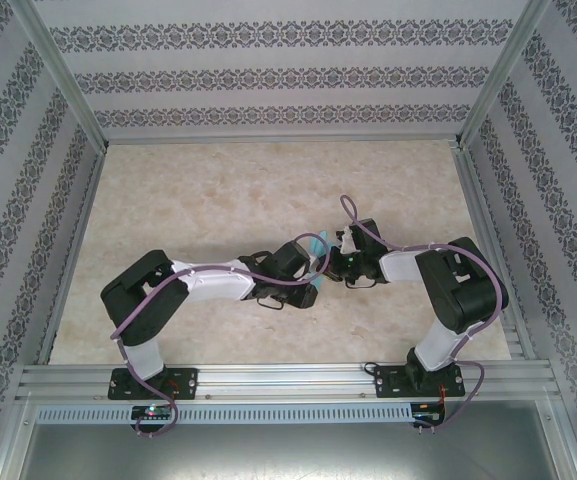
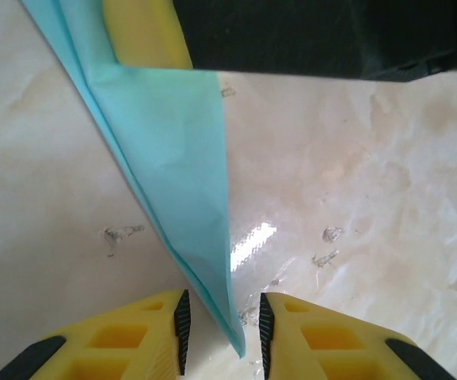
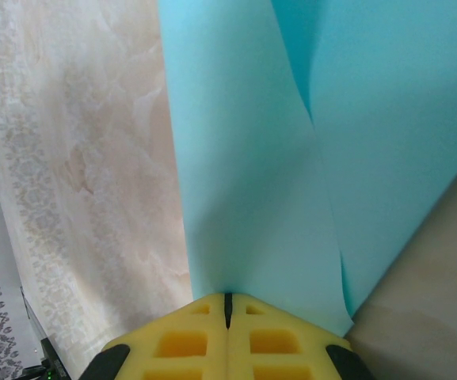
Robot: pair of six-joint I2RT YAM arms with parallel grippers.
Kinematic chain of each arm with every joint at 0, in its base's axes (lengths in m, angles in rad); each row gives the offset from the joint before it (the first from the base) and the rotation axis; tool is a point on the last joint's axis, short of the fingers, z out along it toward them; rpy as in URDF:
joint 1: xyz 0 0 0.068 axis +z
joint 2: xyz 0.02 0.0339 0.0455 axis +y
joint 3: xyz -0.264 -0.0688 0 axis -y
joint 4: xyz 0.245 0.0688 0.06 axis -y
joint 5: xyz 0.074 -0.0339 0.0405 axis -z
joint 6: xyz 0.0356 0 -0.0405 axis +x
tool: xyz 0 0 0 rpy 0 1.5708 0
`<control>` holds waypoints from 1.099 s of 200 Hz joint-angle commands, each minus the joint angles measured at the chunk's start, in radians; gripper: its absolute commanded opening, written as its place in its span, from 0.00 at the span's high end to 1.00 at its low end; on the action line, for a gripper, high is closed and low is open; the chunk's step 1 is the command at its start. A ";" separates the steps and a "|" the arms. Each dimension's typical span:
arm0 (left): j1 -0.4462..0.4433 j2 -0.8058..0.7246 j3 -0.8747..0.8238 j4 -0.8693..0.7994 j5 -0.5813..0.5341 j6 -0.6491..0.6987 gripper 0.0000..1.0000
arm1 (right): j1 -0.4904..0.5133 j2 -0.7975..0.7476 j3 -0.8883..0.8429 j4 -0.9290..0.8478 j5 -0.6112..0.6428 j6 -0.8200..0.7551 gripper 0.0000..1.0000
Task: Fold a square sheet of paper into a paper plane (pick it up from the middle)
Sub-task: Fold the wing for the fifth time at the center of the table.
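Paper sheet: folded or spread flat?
Folded. The paper sheet shows stacked edges tapering to a point inside the open left gripper; the right gripper is shut on it.

A lab test cell: aluminium frame (image 1: 288, 380), wallpapered walls (image 1: 268, 70) (marble-look tabletop (image 1: 218, 190)).

paper plane (image 1: 316, 247) above table (image 1: 218, 190) centre; left pincer (image 1: 311, 288) before it, right pincer (image 1: 333, 262) right
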 commanded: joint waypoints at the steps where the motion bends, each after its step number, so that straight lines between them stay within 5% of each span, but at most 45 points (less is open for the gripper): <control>1: -0.019 -0.008 0.019 -0.053 -0.060 -0.007 0.68 | 0.007 0.049 -0.039 -0.117 0.118 -0.026 0.97; 83: -0.059 0.059 0.084 -0.100 -0.109 0.021 0.74 | 0.006 0.042 -0.045 -0.115 0.115 -0.028 0.97; 220: -0.187 0.158 0.208 -0.368 -0.432 0.084 0.88 | -0.005 0.038 -0.040 -0.122 0.110 -0.045 0.98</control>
